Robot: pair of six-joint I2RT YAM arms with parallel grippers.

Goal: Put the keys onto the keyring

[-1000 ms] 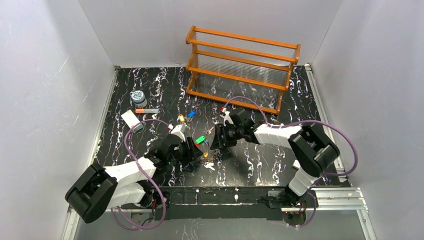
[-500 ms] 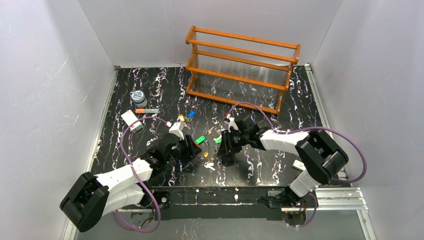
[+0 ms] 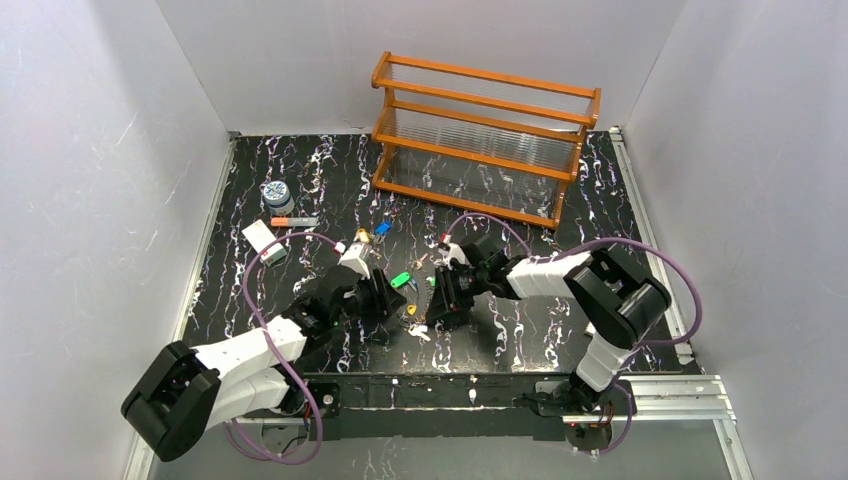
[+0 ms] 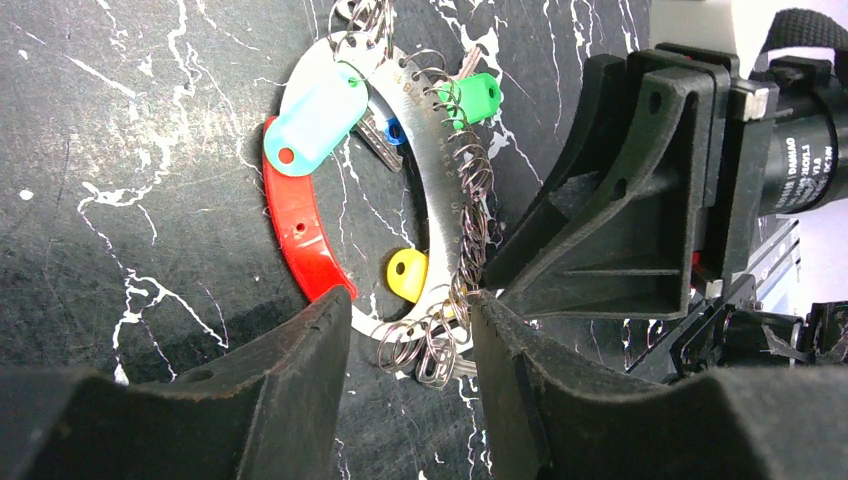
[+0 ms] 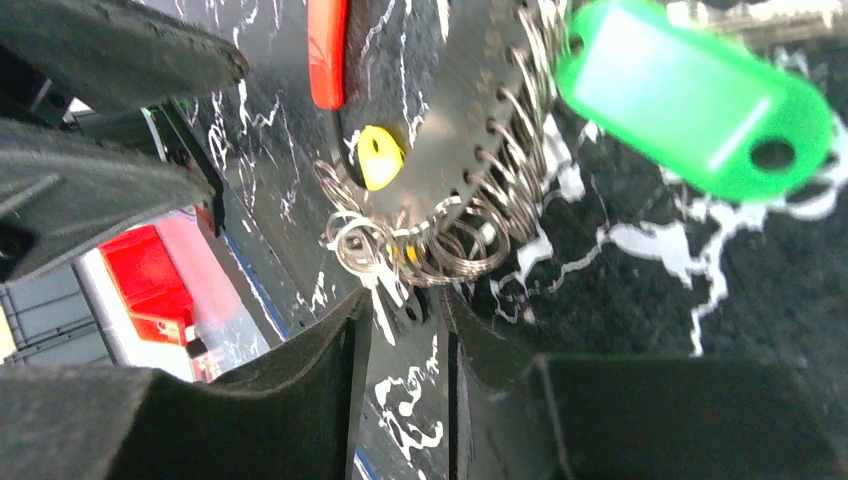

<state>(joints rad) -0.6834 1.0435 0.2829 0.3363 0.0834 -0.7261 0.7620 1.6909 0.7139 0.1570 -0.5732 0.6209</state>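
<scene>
The keyring (image 4: 425, 170) is a silvery-white loop with a curved red piece (image 4: 300, 235), lying flat on the black table. It carries many small wire rings, a yellow key head (image 4: 407, 275), a green key head (image 4: 475, 97) and a pale blue tag (image 4: 318, 112). My left gripper (image 4: 412, 320) is open, its tips either side of the loop's near end. My right gripper (image 5: 405, 310) is open narrowly, at the same end of the loop (image 5: 470, 90), by a small silver key. In the top view the two grippers (image 3: 385, 300) (image 3: 440, 305) face each other across the keyring (image 3: 415, 315).
A green tag (image 3: 400, 279) lies just behind the ring. A blue key (image 3: 382, 227) and a yellow key (image 3: 362, 237) lie further back. A patterned jar (image 3: 277, 193), an orange-tipped stick (image 3: 293, 221) and a white card (image 3: 260, 238) sit at the left. A wooden rack (image 3: 485, 135) stands at the back.
My right gripper has come nearer, down to the keyring. My left arm has shifted slightly and stays at the ring.
</scene>
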